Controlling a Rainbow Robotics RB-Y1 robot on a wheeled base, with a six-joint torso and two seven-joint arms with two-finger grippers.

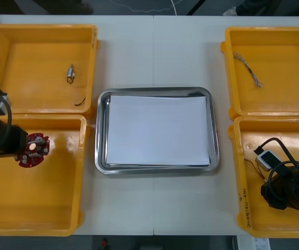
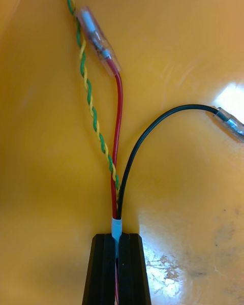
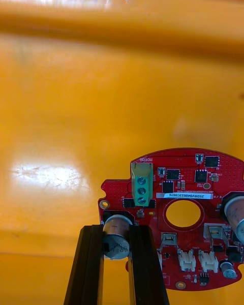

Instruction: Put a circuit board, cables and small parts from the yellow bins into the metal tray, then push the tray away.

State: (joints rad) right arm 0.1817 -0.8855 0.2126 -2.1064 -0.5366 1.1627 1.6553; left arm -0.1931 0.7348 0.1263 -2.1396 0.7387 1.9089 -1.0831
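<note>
My left gripper (image 3: 116, 230) is shut on a silver cylinder that stands on the round red circuit board (image 3: 188, 216). It holds the board (image 1: 33, 149) over the near left yellow bin (image 1: 40, 219). My right gripper (image 2: 117, 238) is shut on a cable (image 2: 116, 147) made of red, black and twisted green-yellow wires, low over the floor of the near right yellow bin (image 1: 259, 221). The wires run away from the fingertips, and two end in clear sleeves. The right arm (image 1: 290, 188) hides part of the cable in the front view. The metal tray (image 1: 101, 130), white inside, lies between the bins.
In the far left bin (image 1: 14, 36) lie a small metal part (image 1: 71, 73) and a short dark wire (image 1: 79, 102). A twisted cable (image 1: 248, 67) rests in the far right bin (image 1: 295, 99). Bare table runs beyond and in front of the tray.
</note>
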